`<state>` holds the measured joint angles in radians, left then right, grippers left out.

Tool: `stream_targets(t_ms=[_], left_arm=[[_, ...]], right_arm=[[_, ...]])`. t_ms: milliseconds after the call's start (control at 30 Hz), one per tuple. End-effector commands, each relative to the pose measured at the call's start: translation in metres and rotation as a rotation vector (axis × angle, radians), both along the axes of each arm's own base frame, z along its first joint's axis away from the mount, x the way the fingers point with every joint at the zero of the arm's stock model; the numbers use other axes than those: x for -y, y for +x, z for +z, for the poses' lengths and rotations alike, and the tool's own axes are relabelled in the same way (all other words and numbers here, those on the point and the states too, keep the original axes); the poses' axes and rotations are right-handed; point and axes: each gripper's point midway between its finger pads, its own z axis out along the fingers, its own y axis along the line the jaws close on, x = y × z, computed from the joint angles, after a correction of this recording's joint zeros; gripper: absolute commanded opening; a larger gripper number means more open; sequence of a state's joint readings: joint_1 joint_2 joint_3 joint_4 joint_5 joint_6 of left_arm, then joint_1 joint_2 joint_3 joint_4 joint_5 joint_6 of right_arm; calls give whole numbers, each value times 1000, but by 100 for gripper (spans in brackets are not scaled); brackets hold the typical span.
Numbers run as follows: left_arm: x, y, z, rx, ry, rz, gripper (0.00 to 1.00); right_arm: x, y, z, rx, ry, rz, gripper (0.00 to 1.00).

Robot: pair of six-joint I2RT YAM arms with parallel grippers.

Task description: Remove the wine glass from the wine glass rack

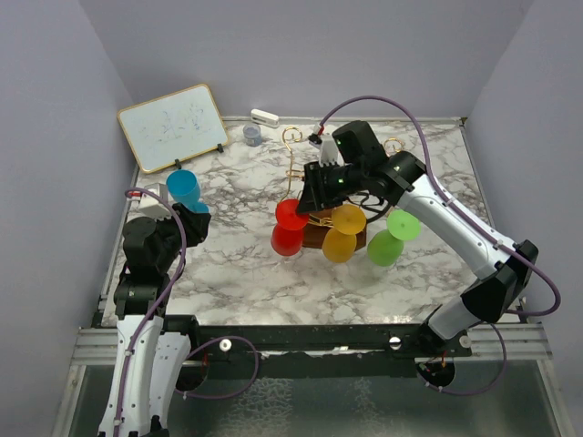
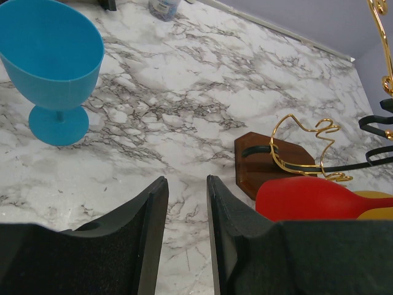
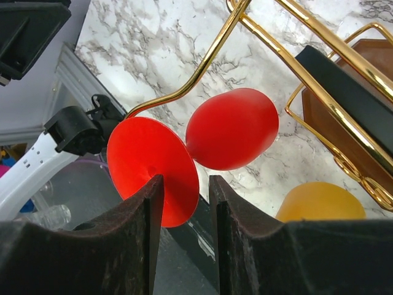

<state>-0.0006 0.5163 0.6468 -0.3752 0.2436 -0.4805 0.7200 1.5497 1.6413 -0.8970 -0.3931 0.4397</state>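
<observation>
Marble table (image 1: 237,264) between pale walls: at its left a whiteboard (image 1: 173,126) leans, a blue glass (image 1: 184,189) stands upright, and near it my left tool (image 2: 186,184) hangs released, fingers apart with nothing between them. Mid-table stands the rack (image 2: 258,175), a red glass (image 3: 232,128) hung foot-up on a gold hook, my right tool (image 3: 184,181) at that foot, fingers parted and not clamped on it. Further right hang a yellow glass (image 1: 339,244) and a green glass (image 1: 384,248).
</observation>
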Motion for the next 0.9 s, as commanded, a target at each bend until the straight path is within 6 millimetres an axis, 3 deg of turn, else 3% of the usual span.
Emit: stream_targets(t_ms=[0,167,333,433,667,867], left_arm=[[4,0,4,19,-9,-20,35],[4,0,3,16,-9,-18,35],[3,0,3,15,-8,-14,35],[3,0,2,12,-8,-11,35],[2,0,2,11,-9,-6,35],[2,0,2,11,-8,-4,35]], right_arm=[[-8,4,8,40,10,12,36],[-12,0,10,39,27,31,34],[-14,-3,15,42,50,46,7],[-16,-3,18,45,61,49,1],[-15,-4,34,76,100,32,1],[-16,-7,60,112,181,23,1]])
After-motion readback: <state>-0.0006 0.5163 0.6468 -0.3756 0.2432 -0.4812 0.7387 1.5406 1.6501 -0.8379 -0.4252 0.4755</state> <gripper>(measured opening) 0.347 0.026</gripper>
